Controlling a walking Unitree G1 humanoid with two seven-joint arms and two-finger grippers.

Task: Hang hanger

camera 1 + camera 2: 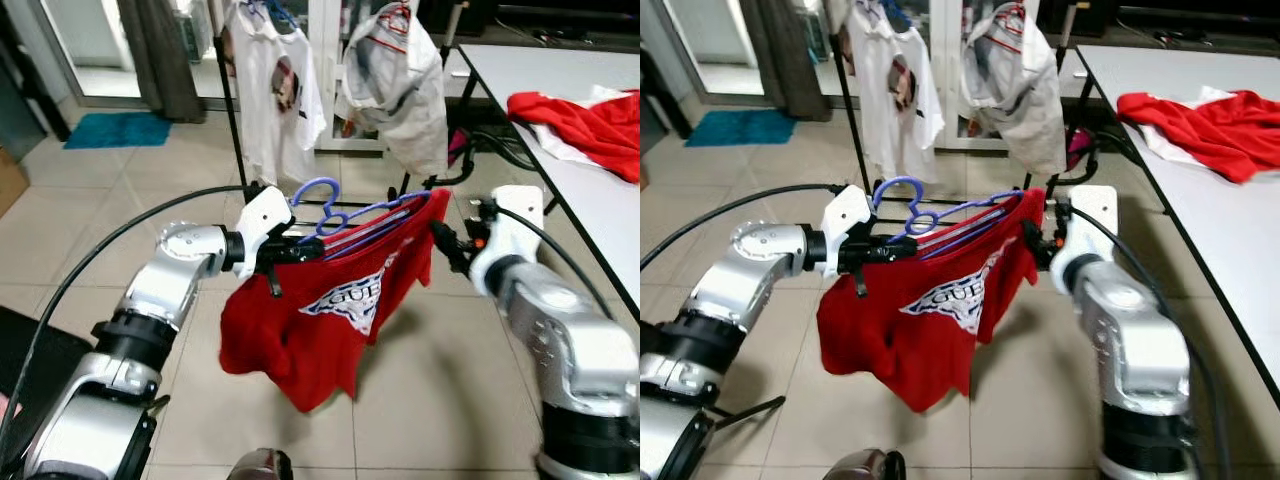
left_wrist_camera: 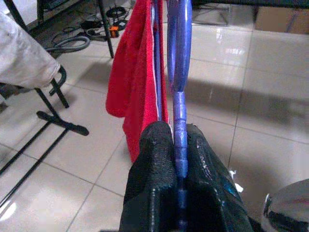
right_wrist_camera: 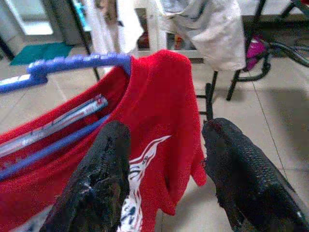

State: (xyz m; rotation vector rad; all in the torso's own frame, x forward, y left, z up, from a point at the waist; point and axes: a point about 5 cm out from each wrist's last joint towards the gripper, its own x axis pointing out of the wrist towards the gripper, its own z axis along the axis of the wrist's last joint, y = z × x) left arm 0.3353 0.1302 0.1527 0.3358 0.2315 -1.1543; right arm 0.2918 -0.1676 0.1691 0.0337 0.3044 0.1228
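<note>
The left tool (image 1: 283,250) is holding the blue hanger (image 1: 350,215) near its hook end; in the left wrist view its two fingers (image 2: 154,164) are closed tightly on the blue bar. A red T-shirt (image 1: 320,310) is hanging on this hanger, in the air between the two arms and above the tiled floor. The right tool (image 3: 164,169) is standing open just beside the far shoulder of the shirt, gripping nothing. The clothes rack (image 1: 232,110) is waiting behind, already carrying a white shirt (image 1: 270,80) and a grey garment (image 1: 400,80).

To do this step well, I think the left tool should be keeping its firm grip while lifting the hook above the rail, with the hook opening turned toward the rail. The right tool could be supporting the free end, so the hanger is staying level and the shirt is not sliding off. A free place between the two hung garments looks the safest target.
</note>
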